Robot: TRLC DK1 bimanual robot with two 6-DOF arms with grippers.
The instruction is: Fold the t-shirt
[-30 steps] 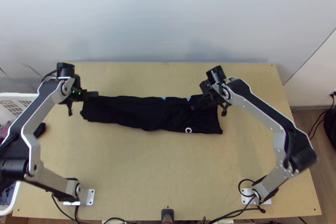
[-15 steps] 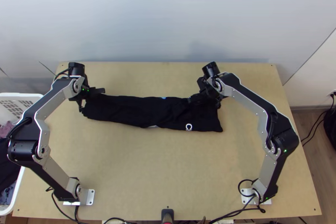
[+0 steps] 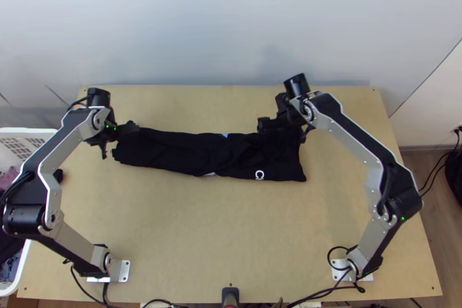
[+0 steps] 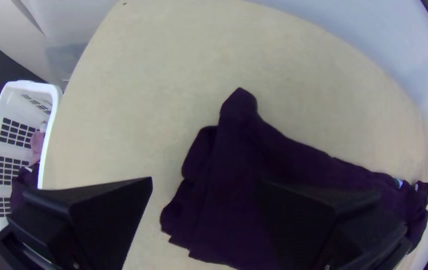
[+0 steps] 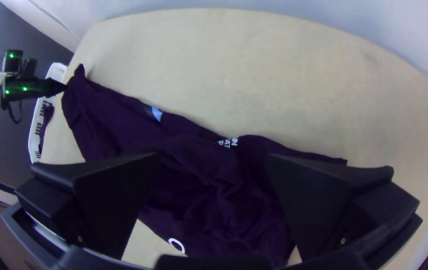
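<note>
The black t-shirt point(image 3: 173, 151) lies as a long, narrow folded strip across the table, with some creases and a white letter near its right end. My left gripper point(image 3: 128, 129) is over the strip's left end; in the left wrist view the left gripper point(image 4: 206, 190) stands open above the t-shirt point(image 4: 233, 170), one finger over bare table and the other over cloth. At the strip's right end, by its far edge, is my right gripper point(image 3: 271, 125). The right wrist view has the right gripper point(image 5: 214, 162) open, its fingers wide apart above the crumpled t-shirt point(image 5: 194, 175).
A white laundry basket point(image 3: 29, 131) with clothes stands at the table's left side. Bare wooden table point(image 3: 219, 233) lies between the t-shirt and the arms' bases. A pale wall rises behind the table's far edge.
Over the last half second my left gripper has shifted slightly left, and my right arm has swung a little outward to the right. Earlier, the shirt's near edge lifted slightly toward the far side.
</note>
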